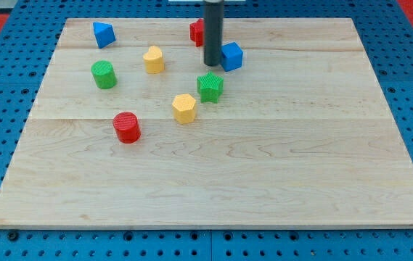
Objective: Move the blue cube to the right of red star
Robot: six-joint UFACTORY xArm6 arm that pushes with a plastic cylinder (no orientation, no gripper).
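Currently counting seven blocks: two blue, two red, two green... wait, two yellow too, so eight.
No jaws on this rig; my tip (212, 64) is sitting just left of the blue cube (231, 56), with the red star (198, 32) showing behind the rod.

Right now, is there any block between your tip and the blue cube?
No. My tip sits just at the view's left of the blue cube, with nothing visible between them. The red star lies partly behind the rod.

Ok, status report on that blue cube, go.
My tip touching blue cube's left side. Red star behind rod, left of cube. Green block just below, not blocking.
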